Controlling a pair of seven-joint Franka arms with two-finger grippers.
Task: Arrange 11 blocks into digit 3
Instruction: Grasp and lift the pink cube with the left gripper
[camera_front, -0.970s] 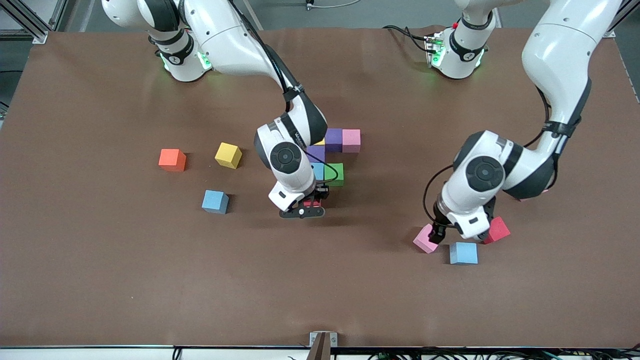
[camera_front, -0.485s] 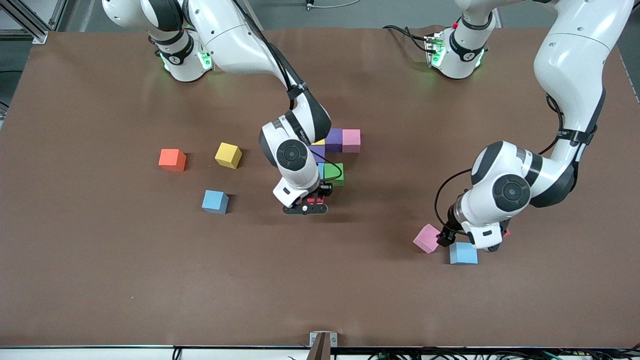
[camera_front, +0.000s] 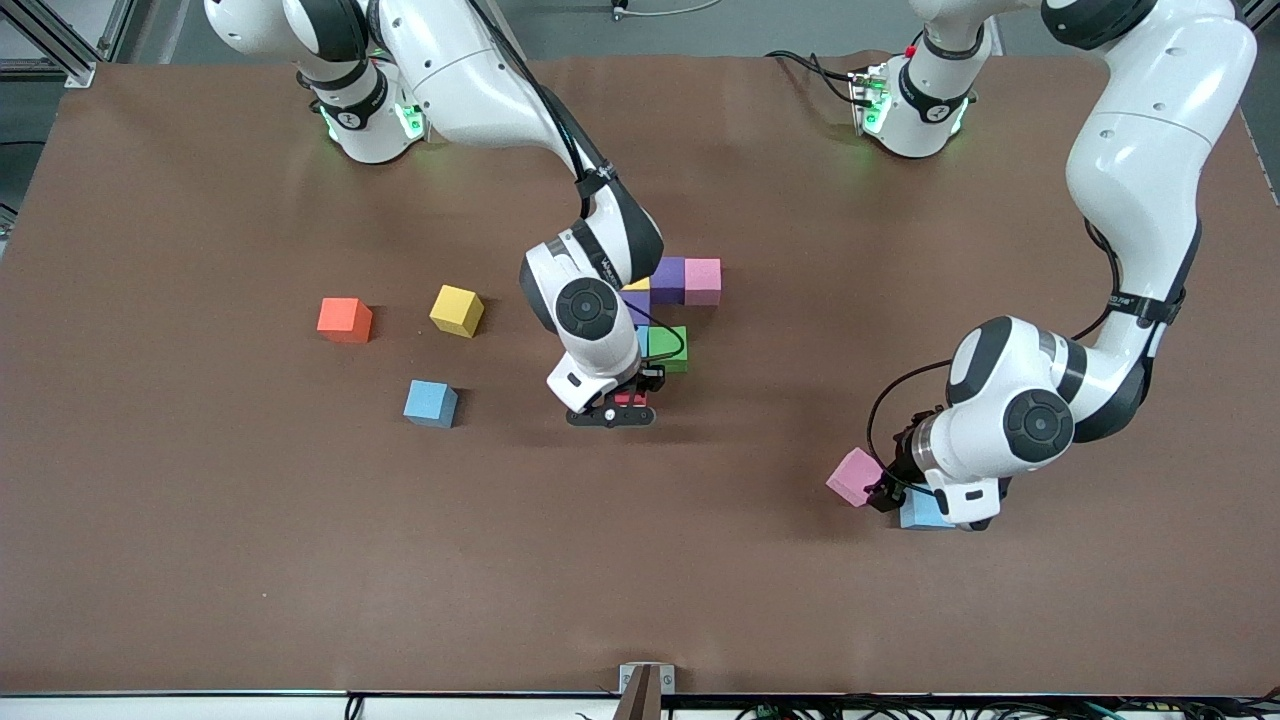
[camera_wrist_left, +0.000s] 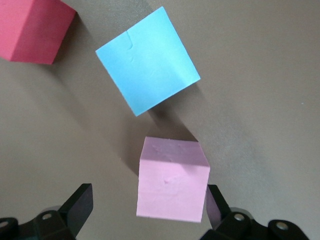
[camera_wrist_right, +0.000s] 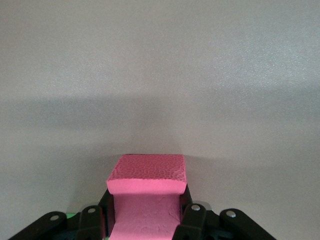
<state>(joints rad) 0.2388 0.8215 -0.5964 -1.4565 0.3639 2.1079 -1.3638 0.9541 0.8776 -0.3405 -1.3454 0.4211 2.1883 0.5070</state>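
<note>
**Desk:** At frame centre, your right gripper (camera_front: 617, 405) is clenched on a red foam cube (camera_wrist_right: 146, 195), just below the green foam cube (camera_front: 668, 348).

**Operator:** And lower right?

**Desk:** Your left gripper (camera_wrist_left: 145, 212), fingers spread, is still above the pink foam cube (camera_wrist_left: 172, 186); the light blue foam cube (camera_wrist_left: 147, 74) lies just beside it.

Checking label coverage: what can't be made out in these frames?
- Front view: the right arm covers part of the block cluster, so its count and shape are unclear.
- Front view: the left arm hides most of the light blue block and all of the red one.
- Right wrist view: held block cut off by the frame edge.
</note>
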